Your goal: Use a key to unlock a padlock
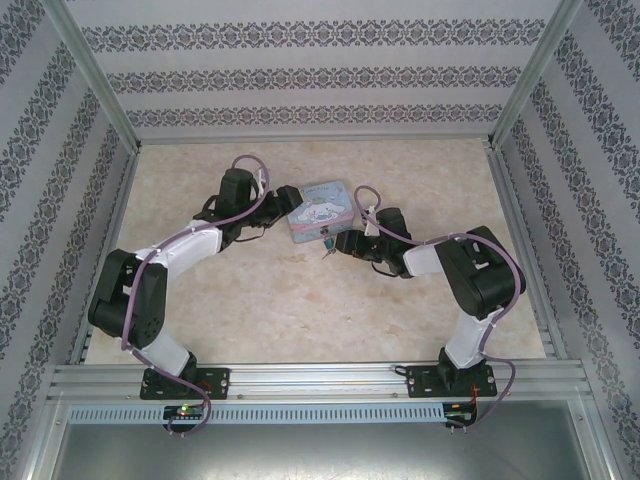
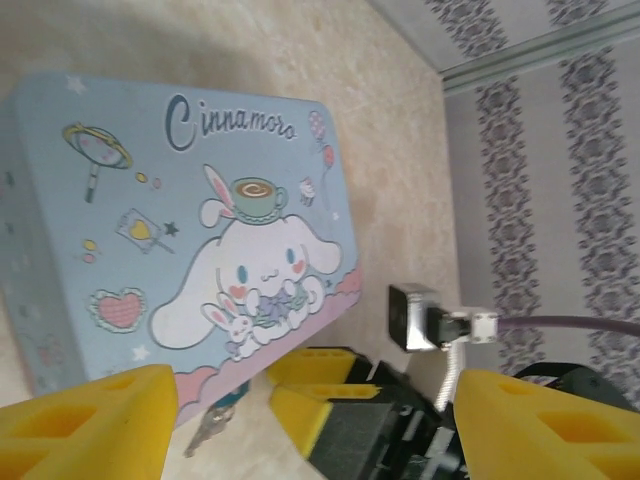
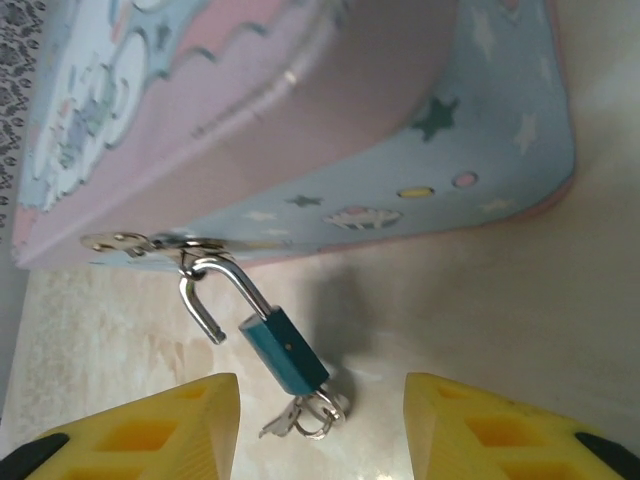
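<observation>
I find the padlock, a small teal block with a polished steel shackle, hooked through the hasp on the side of the glossy printed tin. Its long axis slants: shackle end up at the tin, keyhole end down by the mottled table, with the key and its ring at that end. One shackle leg stands free of the body. Right gripper: yellow fingers spread either side of the key, touching nothing. Left gripper: spread wide at the tin's edge, holding nothing.

Teal padlock, shackle open, hooked through tin box hasp; key at base.
</observation>
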